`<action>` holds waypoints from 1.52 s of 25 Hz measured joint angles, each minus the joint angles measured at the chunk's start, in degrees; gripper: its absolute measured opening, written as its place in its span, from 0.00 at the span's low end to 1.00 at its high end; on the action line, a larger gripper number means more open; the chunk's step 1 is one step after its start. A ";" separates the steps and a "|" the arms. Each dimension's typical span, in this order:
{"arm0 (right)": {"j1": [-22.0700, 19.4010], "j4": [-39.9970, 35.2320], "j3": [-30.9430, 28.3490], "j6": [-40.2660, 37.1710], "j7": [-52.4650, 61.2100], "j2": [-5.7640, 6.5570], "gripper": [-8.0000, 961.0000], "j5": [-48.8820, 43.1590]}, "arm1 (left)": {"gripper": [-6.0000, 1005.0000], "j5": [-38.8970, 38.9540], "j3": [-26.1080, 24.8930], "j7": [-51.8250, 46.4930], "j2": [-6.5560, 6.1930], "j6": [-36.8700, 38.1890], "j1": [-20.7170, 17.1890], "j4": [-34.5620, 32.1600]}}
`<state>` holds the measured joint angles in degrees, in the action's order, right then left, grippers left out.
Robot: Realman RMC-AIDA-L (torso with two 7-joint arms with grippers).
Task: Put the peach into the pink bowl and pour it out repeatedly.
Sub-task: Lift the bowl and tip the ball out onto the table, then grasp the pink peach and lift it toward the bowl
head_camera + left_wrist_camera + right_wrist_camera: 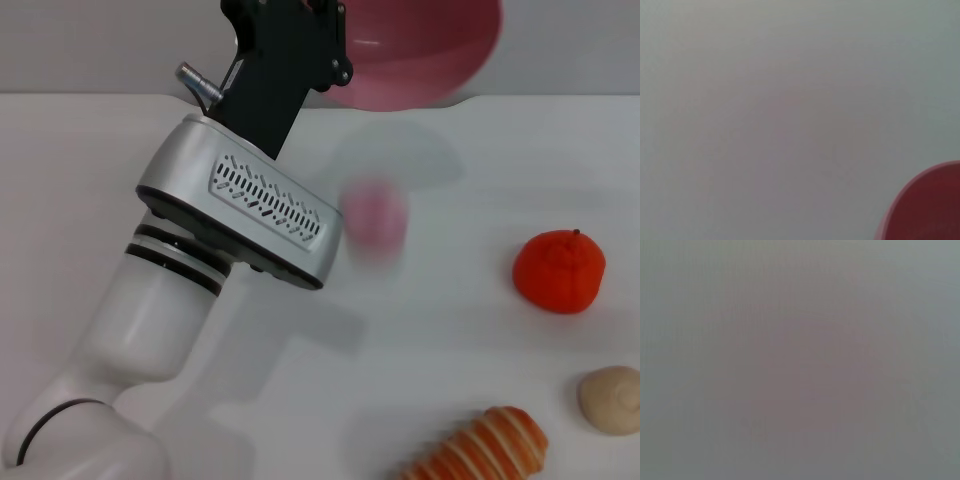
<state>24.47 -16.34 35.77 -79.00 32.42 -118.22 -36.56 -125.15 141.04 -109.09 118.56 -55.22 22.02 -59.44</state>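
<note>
Pink bowl (pixel 420 50) hung tipped above the table (pixel 120 160), held up by my left gripper (pixel 300 40) (fingers hidden, so I couldn't tell their grip). Below it the peach (pixel 373 220) blurred; I judged holding the tilt steady wisest.

The peach (pixel 374 222) is a smeared pink blur below the pink bowl (pixel 420 50), whose top the frame cuts off, while the left gripper's (pixel 300 40) fingers at that bowl are hidden.
</note>
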 joint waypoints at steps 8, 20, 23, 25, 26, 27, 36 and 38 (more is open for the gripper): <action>0.07 0.00 0.00 0.07 0.00 0.00 0.48 0.00 | 0.07 0.18 0.01 -0.31 0.09 0.52 0.17 0.15; 0.05 0.00 0.00 0.64 0.06 0.00 0.48 0.00 | 0.07 0.61 -1.09 -2.36 -0.10 3.90 0.39 -0.21; 0.05 0.00 0.00 0.72 0.09 0.00 0.48 0.00 | 0.08 0.61 -1.13 -2.38 -0.10 3.91 0.39 -0.22; 0.05 0.00 0.08 0.77 0.35 0.02 0.48 -0.07 | 0.08 0.66 -1.54 -2.51 -0.09 4.42 0.40 -0.37; 0.04 -0.01 0.34 0.81 0.89 0.10 0.48 -0.31 | 0.08 0.66 -1.54 -2.51 -0.09 4.42 0.40 -0.37; 0.00 -0.12 0.62 0.86 1.93 0.23 0.48 -0.79 | 0.08 0.96 -2.28 -2.77 -0.04 5.61 0.38 -0.76; -2.14 -16.57 1.61 -3.51 34.18 1.91 0.48 -25.89 | 0.08 10.20 -21.75 -6.71 -0.14 40.23 -0.23 -10.58; -2.23 -23.18 1.60 -9.00 41.24 1.93 0.48 -33.15 | 0.08 13.50 -27.61 -6.94 -0.16 49.84 0.95 -11.04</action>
<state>22.24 -39.52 37.37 -88.00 73.67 -116.29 -69.71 -111.65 113.43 -116.03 118.40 -5.39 22.97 -70.47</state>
